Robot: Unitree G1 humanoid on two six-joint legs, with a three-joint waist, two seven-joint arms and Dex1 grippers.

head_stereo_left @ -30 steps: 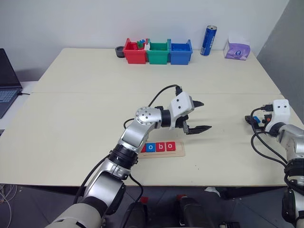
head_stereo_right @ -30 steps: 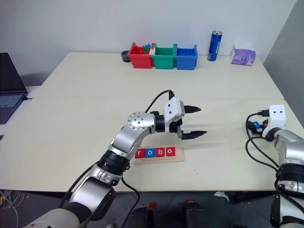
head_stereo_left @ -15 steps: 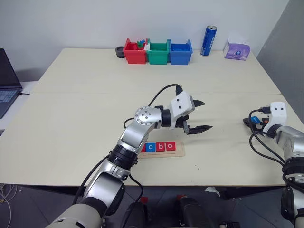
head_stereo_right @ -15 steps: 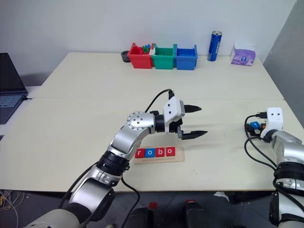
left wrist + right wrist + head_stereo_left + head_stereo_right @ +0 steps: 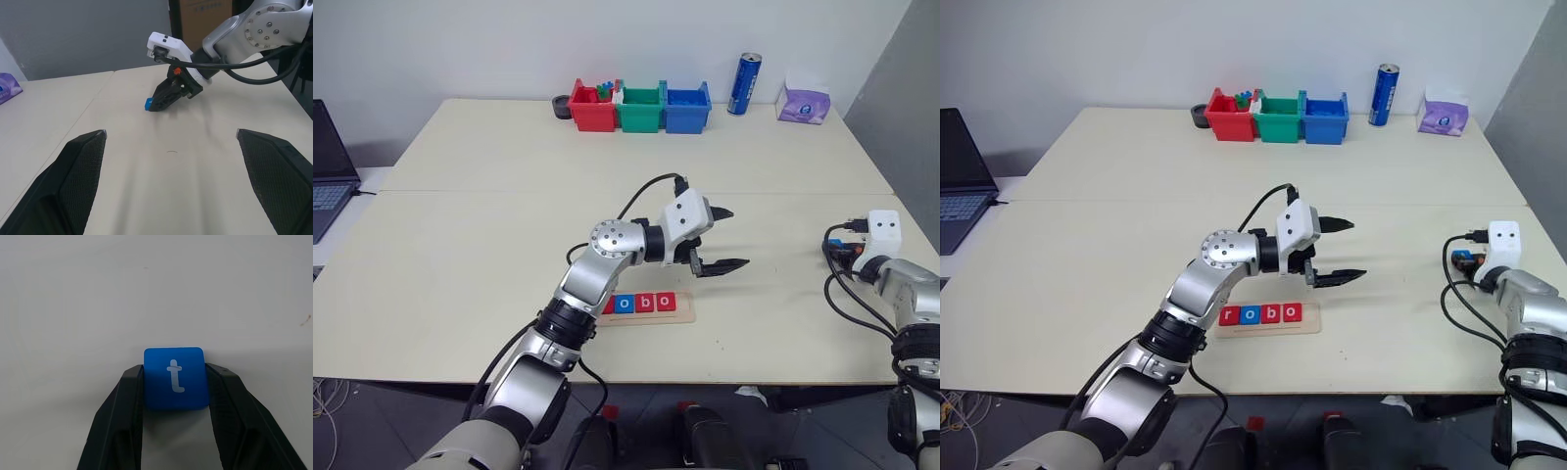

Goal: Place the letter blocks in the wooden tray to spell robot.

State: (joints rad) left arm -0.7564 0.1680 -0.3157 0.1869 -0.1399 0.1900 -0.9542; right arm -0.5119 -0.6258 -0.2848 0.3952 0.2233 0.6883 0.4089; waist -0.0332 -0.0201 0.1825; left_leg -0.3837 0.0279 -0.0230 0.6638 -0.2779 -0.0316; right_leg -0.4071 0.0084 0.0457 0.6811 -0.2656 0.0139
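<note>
Head views: the wooden tray lies near the front edge of the cream table. In it sit 4 letter blocks; a red block under the left arm, then blue "o", red "b" and red "o", with 1 bare slot at the tray's right end. The left gripper hangs just behind and right of the tray, above the table, pointing right, its 2 black fingers spread wide with nothing between them. Well to the right of the tray, near the table's right edge, the right gripper is down at the tabletop with a bit of blue at its tip. Far behind the tray, along the back edge, stand a red bin, a green bin and a blue bin, with a blue can and a purple tissue pack to their right. A laptop sits off the table's left side.

Left wrist view: the left gripper's 2 fingertips stand far apart over bare table. Beyond them the right gripper touches the tabletop with a blue tile at its tip.

Right wrist view: the right gripper has its 2 fingers pressed against the left and right edges of the blue "t" block, which lies flat on the table, far right of the tray.
</note>
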